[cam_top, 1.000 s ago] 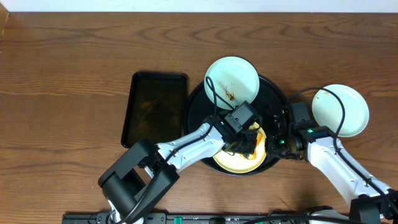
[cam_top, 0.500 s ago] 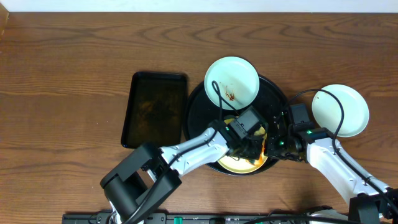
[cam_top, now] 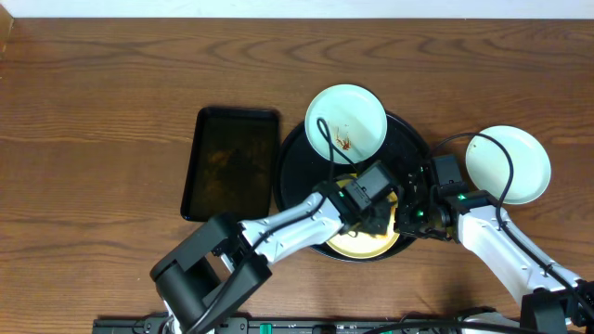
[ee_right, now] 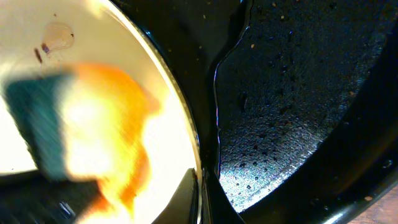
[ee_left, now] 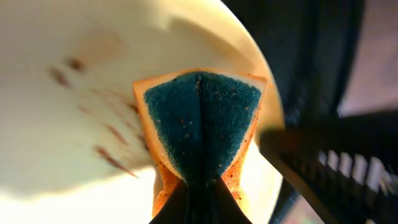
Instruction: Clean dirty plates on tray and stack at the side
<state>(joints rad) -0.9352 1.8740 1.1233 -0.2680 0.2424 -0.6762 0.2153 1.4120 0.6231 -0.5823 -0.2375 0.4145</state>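
Stretched in from the lower left, left gripper (ee_left: 199, 200) clenched on an orange, teal-faced sponge (ee_left: 200, 121) pressed to the smeared yellow plate (cam_top: 357, 243) in the round black tray (cam_top: 295, 176). Angled in from the right, right gripper (ee_right: 200, 194) pinching that plate's rim. Showed 1 smeared mint plate (cam_top: 346, 122) on the tray's far edge, 1 clean mint plate (cam_top: 508, 165) to the right on brown wood tabletop (cam_top: 102, 111), rectangular tray (cam_top: 232, 162) to the left.

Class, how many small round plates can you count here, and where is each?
3. A smeared mint-blue plate sits at the round black tray's far edge. A yellow plate, partly covered, is at its near edge. A clean mint-blue plate is on the table right of it.
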